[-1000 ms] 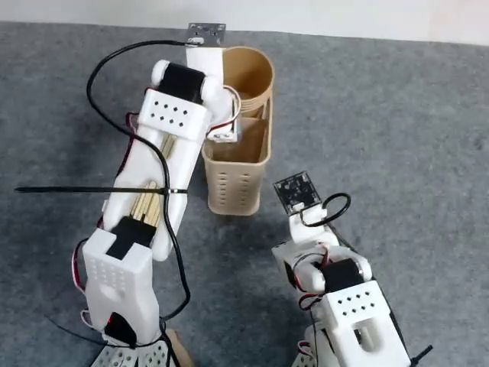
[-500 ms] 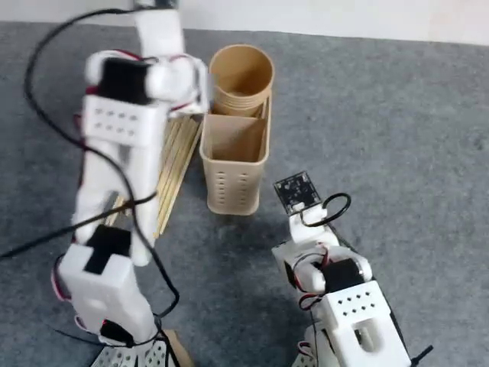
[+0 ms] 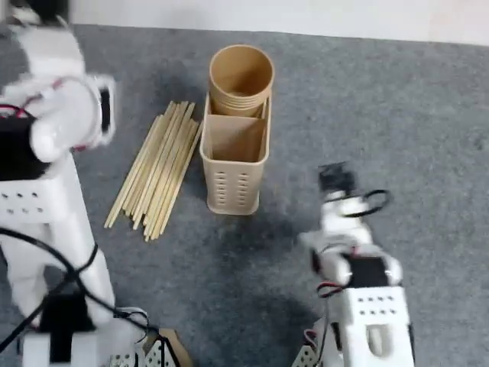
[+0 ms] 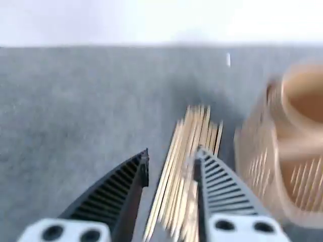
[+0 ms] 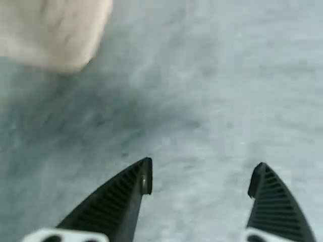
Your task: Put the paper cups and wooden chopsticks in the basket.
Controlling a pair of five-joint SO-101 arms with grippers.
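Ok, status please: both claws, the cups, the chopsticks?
Left claw open, empty, facing chopsticks. Right claw open, empty. Paper cups in basket; chopsticks on mat beside it. No obstruction seen.

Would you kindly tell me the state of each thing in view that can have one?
paper cups: stacked upright, in the far compartment of the basket.
basket: upright on the table, near compartment empty.
wooden chopsticks: lying in a loose bundle on the table beside the basket.
left gripper: open, empty.
right gripper: open, empty.

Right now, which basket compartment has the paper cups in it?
The far compartment, away from the arms: the stacked paper cups stand in it. The near compartment shows just its bare inner walls.
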